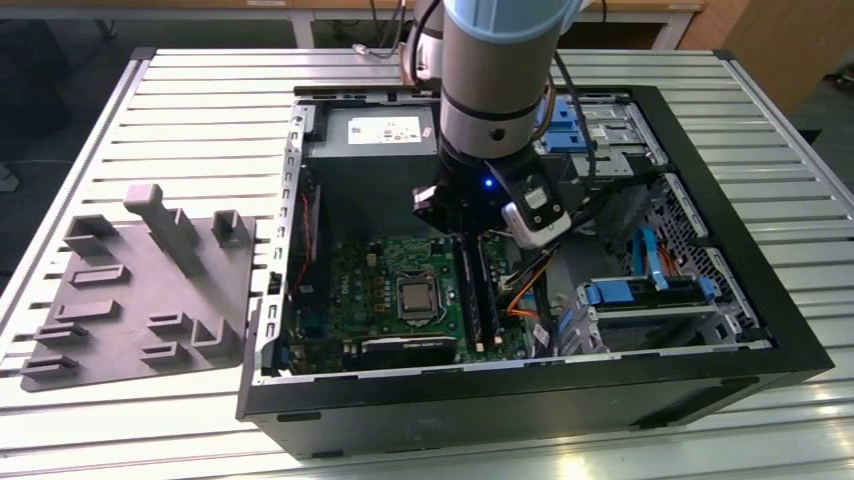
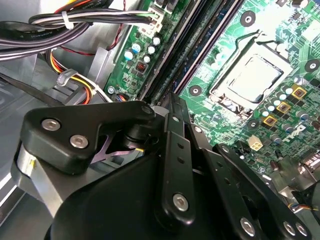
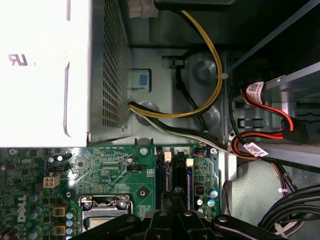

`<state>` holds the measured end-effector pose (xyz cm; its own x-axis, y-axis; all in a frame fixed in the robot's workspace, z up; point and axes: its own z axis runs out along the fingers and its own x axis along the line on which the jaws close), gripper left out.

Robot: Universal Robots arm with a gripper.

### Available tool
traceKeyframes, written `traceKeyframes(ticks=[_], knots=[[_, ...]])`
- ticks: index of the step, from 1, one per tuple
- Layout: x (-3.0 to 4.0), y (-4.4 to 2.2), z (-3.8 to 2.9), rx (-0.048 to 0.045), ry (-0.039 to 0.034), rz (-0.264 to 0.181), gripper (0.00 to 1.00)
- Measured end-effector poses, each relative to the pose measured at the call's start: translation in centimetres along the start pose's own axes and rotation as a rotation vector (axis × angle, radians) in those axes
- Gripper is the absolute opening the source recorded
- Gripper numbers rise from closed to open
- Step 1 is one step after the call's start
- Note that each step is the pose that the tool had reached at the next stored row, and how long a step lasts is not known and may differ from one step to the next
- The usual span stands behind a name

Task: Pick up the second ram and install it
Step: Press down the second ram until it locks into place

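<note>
My gripper [image 1: 458,232] reaches down inside the open computer case [image 1: 747,300], over the memory sockets on the green motherboard [image 1: 380,275]. Its black fingers [image 2: 172,150] come together into a narrow tip. That tip sits at the far end of the second ram [image 1: 462,290], a long dark stick standing on edge in a socket. In the second wrist view the gripper [image 2: 169,100] meets the end of the ram [image 2: 197,50]; whether it presses or hovers I cannot tell. In the first wrist view the gripper [image 3: 175,196] sits between two sockets with pale latches [image 3: 167,156].
A grey moulded tray [image 1: 134,300] with upright posts lies on the slatted table at the exterior view's left. Inside the case, the processor socket [image 1: 418,297], cable bundles [image 2: 75,22], orange and yellow wires [image 1: 527,300] and blue drive brackets [image 1: 627,290] crowd around the sockets.
</note>
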<state>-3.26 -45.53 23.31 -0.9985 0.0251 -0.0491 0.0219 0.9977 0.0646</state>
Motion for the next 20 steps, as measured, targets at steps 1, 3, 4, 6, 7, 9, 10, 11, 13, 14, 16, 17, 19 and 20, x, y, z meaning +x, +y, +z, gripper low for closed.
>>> traceKeyframes(ticks=[1,3,4,6,7,9,10,11,13,14,16,17,19,20], knots=[[0.00,0.00,0.03,0.0001,0.0001,0.000,0.11],[0.01,0.00,0.10,-0.0001,0.0000,0.000,0.11],[0.01,-0.01,0.14,-0.0001,0.0000,0.000,0.11],[0.01,0.00,0.22,-0.0001,0.0000,0.000,0.11],[0.01,0.01,0.25,0.0000,0.0000,0.000,0.11],[0.02,0.06,0.32,0.0000,-0.0001,0.000,0.11],[0.02,0.10,0.35,-0.0001,-0.0001,0.000,0.11],[0.02,0.15,0.37,0.0000,0.0000,0.000,0.11],[0.03,0.24,0.41,-0.0001,0.0000,0.000,0.11],[0.03,0.30,0.43,-0.0001,0.0000,0.000,0.11],[0.03,0.38,0.47,-0.0001,0.0000,0.000,0.11],[0.04,0.43,0.49,0.0000,0.0000,0.000,0.11],[0.03,0.51,0.52,0.0000,0.0000,0.000,0.11],[0.04,0.55,0.54,-0.0001,0.0000,0.000,0.11]])
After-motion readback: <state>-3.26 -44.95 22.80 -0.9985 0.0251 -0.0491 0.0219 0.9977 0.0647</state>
